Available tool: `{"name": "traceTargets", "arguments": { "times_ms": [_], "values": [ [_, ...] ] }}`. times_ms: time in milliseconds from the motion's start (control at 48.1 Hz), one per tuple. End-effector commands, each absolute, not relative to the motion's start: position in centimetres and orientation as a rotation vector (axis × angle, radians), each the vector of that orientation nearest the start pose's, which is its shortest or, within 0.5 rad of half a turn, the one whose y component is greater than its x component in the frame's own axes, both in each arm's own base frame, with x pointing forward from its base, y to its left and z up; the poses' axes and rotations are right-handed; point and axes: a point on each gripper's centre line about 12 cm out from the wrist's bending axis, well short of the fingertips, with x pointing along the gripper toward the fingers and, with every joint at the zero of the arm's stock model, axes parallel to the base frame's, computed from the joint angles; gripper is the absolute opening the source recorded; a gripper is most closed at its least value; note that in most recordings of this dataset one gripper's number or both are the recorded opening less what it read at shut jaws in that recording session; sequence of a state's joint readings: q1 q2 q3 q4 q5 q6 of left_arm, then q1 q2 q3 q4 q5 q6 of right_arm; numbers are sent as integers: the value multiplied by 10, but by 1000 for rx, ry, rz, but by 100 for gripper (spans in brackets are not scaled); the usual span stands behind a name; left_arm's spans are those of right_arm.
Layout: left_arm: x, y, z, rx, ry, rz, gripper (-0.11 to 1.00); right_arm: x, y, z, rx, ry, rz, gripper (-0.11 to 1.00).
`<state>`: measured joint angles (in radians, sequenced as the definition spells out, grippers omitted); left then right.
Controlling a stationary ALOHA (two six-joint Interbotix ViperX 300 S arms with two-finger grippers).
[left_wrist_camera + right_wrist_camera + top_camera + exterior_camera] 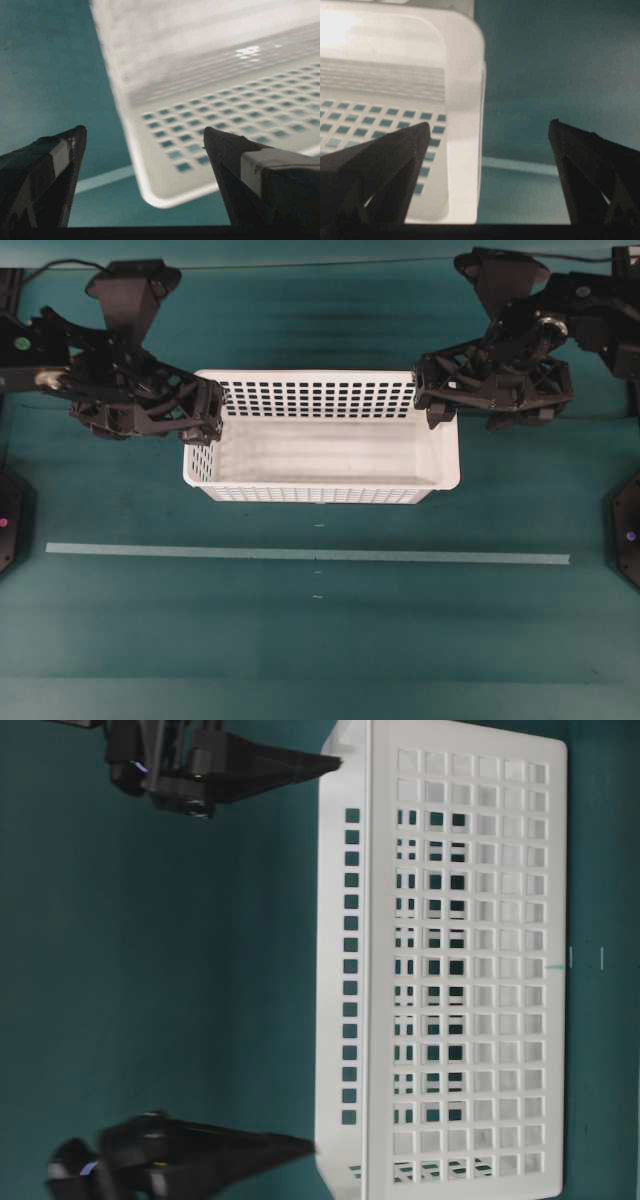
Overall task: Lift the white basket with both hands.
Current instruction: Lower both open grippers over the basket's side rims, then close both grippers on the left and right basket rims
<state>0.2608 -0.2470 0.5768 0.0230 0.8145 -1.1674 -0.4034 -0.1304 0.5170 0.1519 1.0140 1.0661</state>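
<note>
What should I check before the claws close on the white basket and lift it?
1. Left claw open, straddling the end wall: ok.
2. Right claw open, straddling the opposite wall: ok.
3. Both claws at matching points on the end walls of the white basket: ok.
4. Basket holds nothing that could shift: ok.
5. Basket flat on the table: ok.
6. Fingers deep enough past the rim: cannot tell.

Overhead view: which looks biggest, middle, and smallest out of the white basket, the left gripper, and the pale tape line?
1. Basket, clearly the biggest.
2. Left gripper with its frame, middle.
3. Tape line: longest but very thin, so smallest in area.

The right gripper looks about the same size as the left.
</note>
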Motion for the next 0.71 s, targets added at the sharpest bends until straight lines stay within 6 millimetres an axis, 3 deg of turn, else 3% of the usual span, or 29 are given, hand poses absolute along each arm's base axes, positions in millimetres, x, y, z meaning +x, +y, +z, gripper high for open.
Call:
{"name": "traceTargets", "arguments": {
  "times_ms": [0,353,686],
  "values": [
    [306,85,219,-1148,884,893,94,303,-110,196,1317,1089,-1009,96],
    [318,90,182,-1150,886,896,94,317,-105,156,1319,1070,-1015,96],
    [319,90,177,-1150,897,903,94,320,-108,150,1322,1043,-1010,96]
  ]
}}
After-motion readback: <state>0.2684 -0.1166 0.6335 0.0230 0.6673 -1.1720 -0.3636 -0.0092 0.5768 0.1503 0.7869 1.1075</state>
